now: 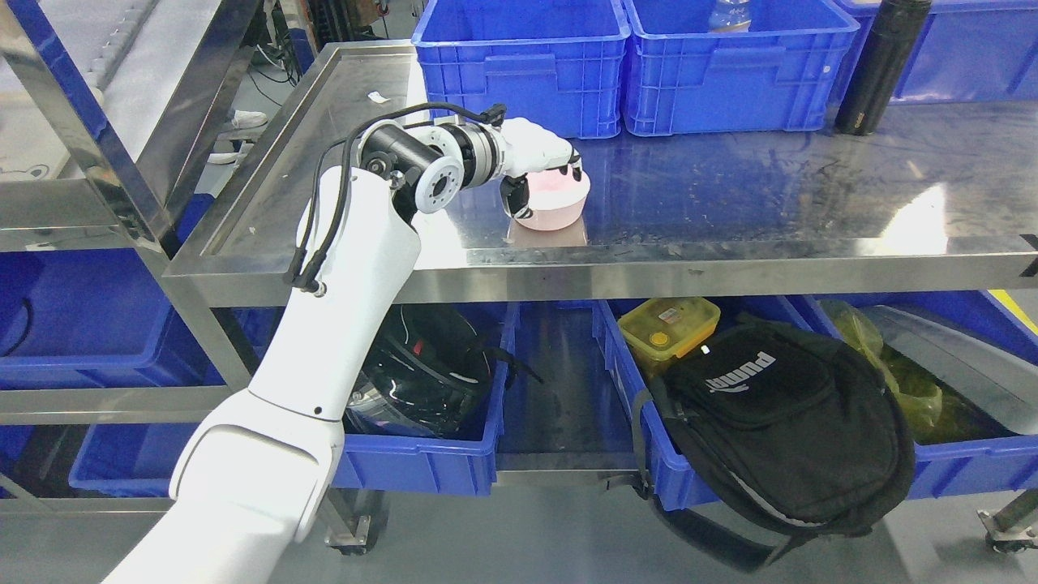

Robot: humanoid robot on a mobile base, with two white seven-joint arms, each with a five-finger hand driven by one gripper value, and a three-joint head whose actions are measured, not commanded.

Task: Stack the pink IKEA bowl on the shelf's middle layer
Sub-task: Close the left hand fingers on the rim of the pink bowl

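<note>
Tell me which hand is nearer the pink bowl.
Left. The left hand is on the pink bowl, fingers curled over its rim, on the steel shelf. The right hand is out of view.

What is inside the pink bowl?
The left hand covers much of the pink bowl, with fingers curled over its rim. The part of the inside that shows looks plain pink; what lies under the hand cannot be seen.

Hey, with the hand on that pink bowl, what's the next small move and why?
Probably draw the hand back: the left hand is curled over the round pink plastic bowl, thumb at its side, while the bowl sits on the steel shelf.
</note>
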